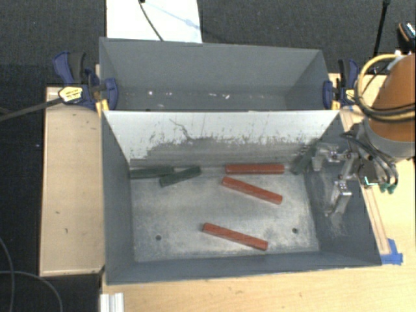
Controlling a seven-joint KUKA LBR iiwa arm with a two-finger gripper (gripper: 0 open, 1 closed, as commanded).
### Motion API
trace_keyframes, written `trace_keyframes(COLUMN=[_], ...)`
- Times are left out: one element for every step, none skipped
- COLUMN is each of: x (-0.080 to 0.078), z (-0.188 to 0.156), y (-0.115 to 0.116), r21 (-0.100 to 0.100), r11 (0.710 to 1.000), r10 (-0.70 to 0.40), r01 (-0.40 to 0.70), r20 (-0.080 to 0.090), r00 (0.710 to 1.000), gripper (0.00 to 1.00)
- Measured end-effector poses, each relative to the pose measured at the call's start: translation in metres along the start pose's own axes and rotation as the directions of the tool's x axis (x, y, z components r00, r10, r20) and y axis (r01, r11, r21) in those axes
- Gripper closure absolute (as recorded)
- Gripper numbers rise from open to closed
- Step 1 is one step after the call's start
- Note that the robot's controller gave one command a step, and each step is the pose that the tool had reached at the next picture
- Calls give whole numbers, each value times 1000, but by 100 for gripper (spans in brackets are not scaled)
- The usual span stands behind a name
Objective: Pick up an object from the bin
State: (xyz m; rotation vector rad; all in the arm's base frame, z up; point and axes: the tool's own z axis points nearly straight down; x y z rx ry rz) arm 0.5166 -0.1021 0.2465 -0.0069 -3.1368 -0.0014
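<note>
The gripper (338, 203) hangs over the right slope of the bin (227, 270); open or shut, I can't tell from here. Off to its left, apart from it, one red-brown bar (255, 168) lies along the back wall, an angled red-brown bar (251, 190) sits just below, and a third bar (234, 236) lies nearer the front.

In the bin (214, 260), 2 bars (179, 175) touch at the back left; right of them lies 1 back bar (254, 168), 1 middle bar (251, 190) just before it, 1 front bar (234, 236) nearer the front
</note>
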Motion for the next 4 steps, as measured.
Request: trace_keyframes(x=[-58,-61,-61,-47], z=[87,177,175,-3], y=[31,77,76,81], r21=[-2,-1,1,0], r11=[980,999,999,998], r10=[198,38,36,66], r01=[-198,-38,-36,-66], r20=[0,7,9,16], r00=[980,999,999,998], gripper=[0,0,100,100])
